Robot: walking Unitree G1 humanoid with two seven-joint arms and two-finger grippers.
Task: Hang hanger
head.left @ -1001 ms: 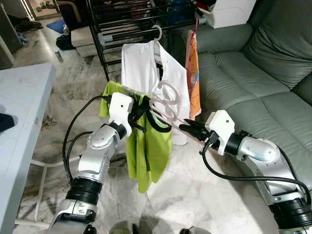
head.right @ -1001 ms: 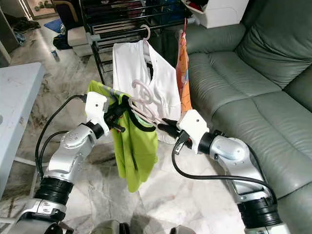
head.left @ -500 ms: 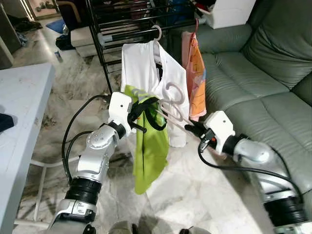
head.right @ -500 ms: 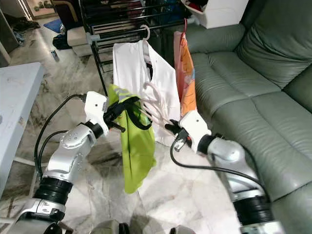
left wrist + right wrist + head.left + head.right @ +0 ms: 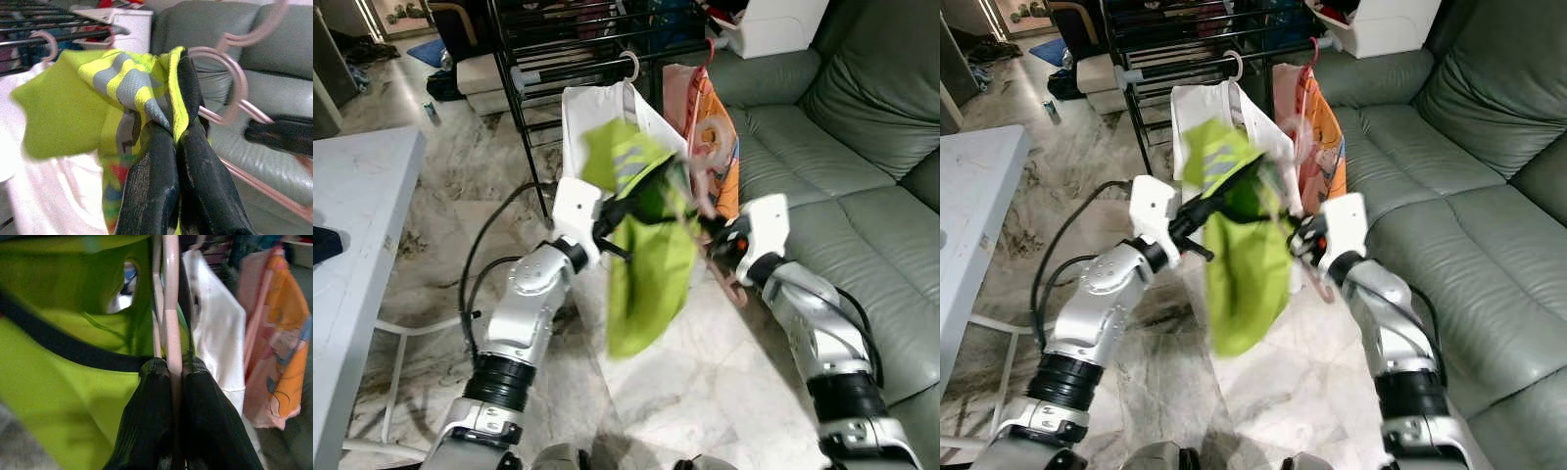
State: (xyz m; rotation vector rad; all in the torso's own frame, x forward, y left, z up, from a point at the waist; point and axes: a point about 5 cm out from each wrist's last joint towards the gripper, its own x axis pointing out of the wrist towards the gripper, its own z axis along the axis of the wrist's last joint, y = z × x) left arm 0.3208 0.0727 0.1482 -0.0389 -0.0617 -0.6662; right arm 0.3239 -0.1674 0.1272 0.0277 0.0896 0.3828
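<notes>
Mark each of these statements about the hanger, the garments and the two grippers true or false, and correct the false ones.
1. The right gripper is shut on the pink hanger. True.
2. The left gripper pinches the lime green garment at its collar. True.
3. The lime green garment already hangs on the black drying rack. False: both grippers hold it up in front of the rack.
4. A blue shirt hangs on the rack behind the green one. False: a white shirt hangs there, with an orange and pink garment beside it.
5. A grey-green sofa stands on the robot's right. True.
</notes>
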